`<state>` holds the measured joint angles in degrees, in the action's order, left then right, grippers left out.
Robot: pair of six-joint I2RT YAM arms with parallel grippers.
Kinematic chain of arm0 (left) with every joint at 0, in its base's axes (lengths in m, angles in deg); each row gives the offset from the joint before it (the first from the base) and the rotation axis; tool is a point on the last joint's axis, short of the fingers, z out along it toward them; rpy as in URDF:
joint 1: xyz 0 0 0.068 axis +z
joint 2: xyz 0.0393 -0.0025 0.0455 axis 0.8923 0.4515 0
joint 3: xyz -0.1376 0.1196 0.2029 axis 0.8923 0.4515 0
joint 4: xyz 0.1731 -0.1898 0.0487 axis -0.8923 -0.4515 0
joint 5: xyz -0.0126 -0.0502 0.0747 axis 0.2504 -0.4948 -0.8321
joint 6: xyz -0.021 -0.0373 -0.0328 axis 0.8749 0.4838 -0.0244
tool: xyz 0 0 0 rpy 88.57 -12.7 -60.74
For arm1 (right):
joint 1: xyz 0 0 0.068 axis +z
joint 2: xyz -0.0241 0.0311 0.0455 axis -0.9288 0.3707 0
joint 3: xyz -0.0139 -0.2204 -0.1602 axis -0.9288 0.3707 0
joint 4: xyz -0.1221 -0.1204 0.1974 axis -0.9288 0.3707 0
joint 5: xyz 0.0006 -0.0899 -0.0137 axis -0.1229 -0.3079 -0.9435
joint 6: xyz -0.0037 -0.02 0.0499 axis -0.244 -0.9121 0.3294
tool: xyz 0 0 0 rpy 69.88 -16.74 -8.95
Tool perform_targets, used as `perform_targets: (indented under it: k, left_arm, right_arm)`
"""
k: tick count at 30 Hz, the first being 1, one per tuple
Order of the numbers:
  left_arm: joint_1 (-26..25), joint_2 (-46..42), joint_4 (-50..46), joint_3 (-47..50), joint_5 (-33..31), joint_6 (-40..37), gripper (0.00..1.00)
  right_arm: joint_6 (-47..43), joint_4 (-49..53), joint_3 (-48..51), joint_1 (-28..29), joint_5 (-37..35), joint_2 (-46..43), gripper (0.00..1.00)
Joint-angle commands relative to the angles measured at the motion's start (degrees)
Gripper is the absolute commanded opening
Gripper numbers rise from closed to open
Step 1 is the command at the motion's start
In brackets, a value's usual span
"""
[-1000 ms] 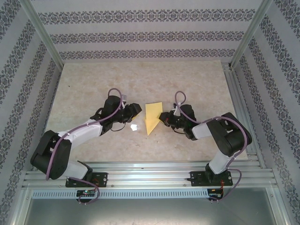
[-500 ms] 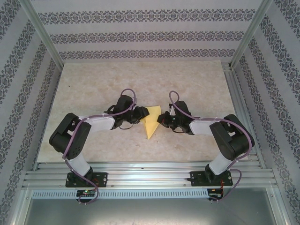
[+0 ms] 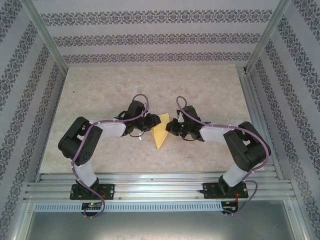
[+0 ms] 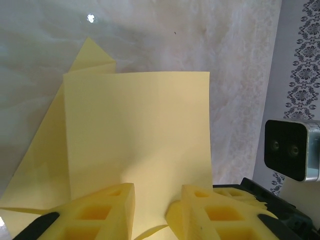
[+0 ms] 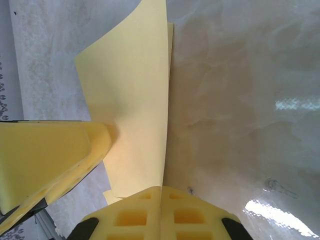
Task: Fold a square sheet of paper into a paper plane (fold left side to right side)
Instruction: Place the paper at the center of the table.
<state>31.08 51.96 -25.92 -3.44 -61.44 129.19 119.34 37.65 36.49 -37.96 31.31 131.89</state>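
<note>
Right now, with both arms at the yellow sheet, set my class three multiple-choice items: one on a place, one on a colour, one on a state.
1. Where is the paper?
A) in the middle of the table, between the two arms
B) at the far left corner
C) on the near rail

2. What colour is it?
A) white
B) blue
C) mustard yellow

3. The right arm's jaws are:
A) wide open
B) shut, pads together
C) closed round a pen

Answers:
1 A: the top view shows it lying between the two arms.
2 C: it is yellow in all three views.
3 B: the right wrist view shows the pads meeting with no gap, at the paper's edge.
</note>
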Motion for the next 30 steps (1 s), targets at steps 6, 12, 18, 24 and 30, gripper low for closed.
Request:
perform_targets:
  k: [6,12,18,24,30]
  left_arm:
    - [-0.74,0.19,-3.78,1.06,-3.53,-4.63,0.28]
    - [-0.63,1.16,-2.04,2.28,-3.74,-3.94,0.26]
    - [-0.56,0.17,-4.2,3.1,-6.29,-4.96,0.21]
    - [-0.38,-0.6,-5.04,4.2,-6.65,-5.82,0.2]
    - [-0.4,0.2,-3.45,4.71,-6.23,-5.17,0.19]
  right_arm:
    - [-2.97,3.69,-1.81,0.3,-0.3,-3.24,0.25]
    - [-3.87,5.58,-1.84,0.01,0.38,-4.12,0.34]
    - [-3.83,7.36,-1.58,0.12,0.68,-4.34,0.42]
    - [-3.16,5.86,-1.22,1.3,1.93,-3.33,0.42]
    - [-2.31,5.97,-0.91,2.06,0.82,-2.12,0.46]
